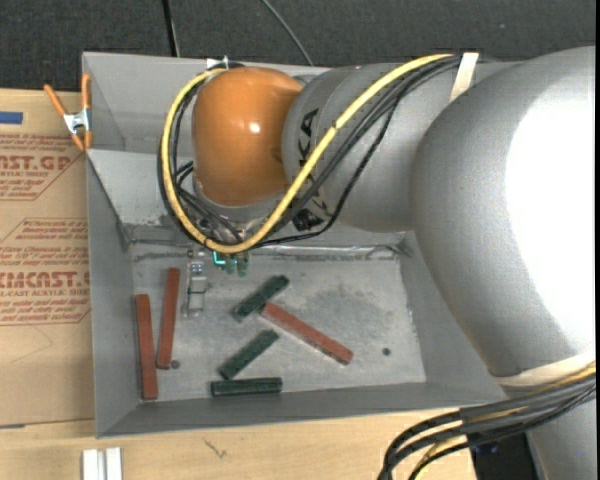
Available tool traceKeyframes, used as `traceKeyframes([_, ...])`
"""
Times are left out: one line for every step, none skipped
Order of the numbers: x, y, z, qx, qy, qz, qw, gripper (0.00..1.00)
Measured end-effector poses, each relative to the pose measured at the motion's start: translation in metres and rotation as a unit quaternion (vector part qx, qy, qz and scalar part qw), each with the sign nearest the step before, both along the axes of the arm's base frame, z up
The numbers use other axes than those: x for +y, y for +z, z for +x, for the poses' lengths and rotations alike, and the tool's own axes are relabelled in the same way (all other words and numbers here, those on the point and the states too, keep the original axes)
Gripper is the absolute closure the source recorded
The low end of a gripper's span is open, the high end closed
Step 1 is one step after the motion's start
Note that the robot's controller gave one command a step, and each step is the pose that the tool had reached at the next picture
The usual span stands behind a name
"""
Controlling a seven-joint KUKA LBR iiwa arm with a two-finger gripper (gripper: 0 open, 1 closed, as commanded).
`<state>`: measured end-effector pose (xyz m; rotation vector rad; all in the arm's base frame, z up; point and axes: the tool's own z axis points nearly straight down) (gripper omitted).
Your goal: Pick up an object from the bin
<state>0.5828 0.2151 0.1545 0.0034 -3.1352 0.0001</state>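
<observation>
My gripper hangs below the orange cover at the bin's back left, its metal fingers pointing down at the floor. Just to its left lies a reddish-brown stick, lengthwise, with a second reddish-brown stick further left near the wall. A dark green stick lies slanted just right of the gripper. No thing shows between the fingers.
A longer reddish-brown stick lies slanted in the middle. Two more dark green sticks lie toward the front: one slanted, one flat along the front wall. The arm covers the bin's right and back.
</observation>
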Motion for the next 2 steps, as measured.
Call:
traceKeyframes([-0.001,0.005,0.002,-0.0036,-0.001,0.001,1.0000,0.00])
traceKeyframes([0.008,-0.022,-0.005,-0.0089,0.079,0.001,0.9968,0.00])
